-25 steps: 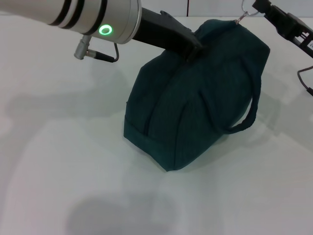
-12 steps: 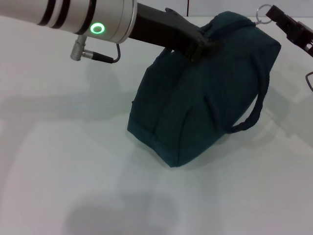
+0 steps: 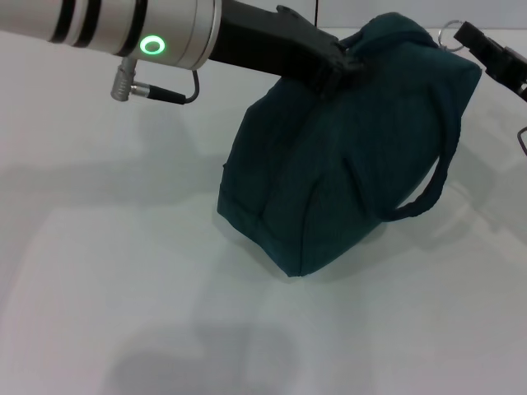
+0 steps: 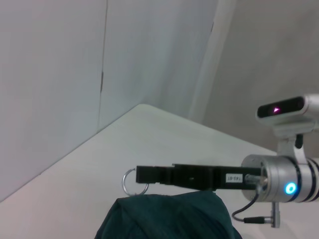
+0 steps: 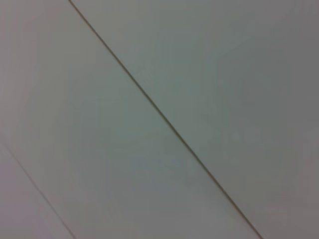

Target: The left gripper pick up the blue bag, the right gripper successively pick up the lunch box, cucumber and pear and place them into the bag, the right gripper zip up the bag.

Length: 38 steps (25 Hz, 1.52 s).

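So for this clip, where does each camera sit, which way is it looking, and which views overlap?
Head view: looks forward and down at the table; blue bag, left gripper at its top, right gripper at the ring pull.
Left wrist view: looks across the bag top toward the right gripper and a wall.
Right wrist view: only a plain surface with seams.
Head and left wrist views share the bag, ring and right gripper.

Lab test bench: bare white table (image 3: pixel 99 271), plain panelled walls (image 4: pixel 75 59).
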{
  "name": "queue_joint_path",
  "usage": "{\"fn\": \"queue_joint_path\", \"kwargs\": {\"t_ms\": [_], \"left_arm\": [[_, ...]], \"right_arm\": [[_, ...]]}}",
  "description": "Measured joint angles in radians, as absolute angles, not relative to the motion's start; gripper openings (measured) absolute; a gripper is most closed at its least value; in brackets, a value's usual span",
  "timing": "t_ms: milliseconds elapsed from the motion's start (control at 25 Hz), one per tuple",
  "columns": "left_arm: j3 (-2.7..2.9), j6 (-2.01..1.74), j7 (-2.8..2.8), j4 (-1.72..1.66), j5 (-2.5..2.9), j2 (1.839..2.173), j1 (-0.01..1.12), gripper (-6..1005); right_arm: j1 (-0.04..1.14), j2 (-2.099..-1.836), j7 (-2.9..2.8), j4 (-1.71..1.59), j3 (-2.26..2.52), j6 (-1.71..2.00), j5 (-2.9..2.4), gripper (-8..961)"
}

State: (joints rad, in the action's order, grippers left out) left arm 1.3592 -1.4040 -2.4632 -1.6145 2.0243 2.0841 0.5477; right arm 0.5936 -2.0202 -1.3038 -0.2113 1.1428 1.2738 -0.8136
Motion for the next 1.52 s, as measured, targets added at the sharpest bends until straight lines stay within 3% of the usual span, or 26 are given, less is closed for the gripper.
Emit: {"fn": "queue_joint_path", "kwargs": {"t_ms": [1400, 1480, 1520], "left_arm": [[1.333, -1.346, -2.384, -1.526, 1.972, 2.089, 0.531, 58], [1.333, -1.335, -2.372, -1.504, 1.971, 2.089, 0.533, 58], [1.333, -1.330, -2.366, -1.489, 1.971, 2.089, 0.534, 58]], "right_arm": [[0.556, -2.023, -1.249, -0.221, 1.142, 1.265, -0.793, 48], [0.539, -2.023, -1.236, -0.225, 1.142, 1.278, -0.779, 252], [0.526, -2.023, -1.231, -0.228, 1.141, 1.285, -0.772, 293]]}}
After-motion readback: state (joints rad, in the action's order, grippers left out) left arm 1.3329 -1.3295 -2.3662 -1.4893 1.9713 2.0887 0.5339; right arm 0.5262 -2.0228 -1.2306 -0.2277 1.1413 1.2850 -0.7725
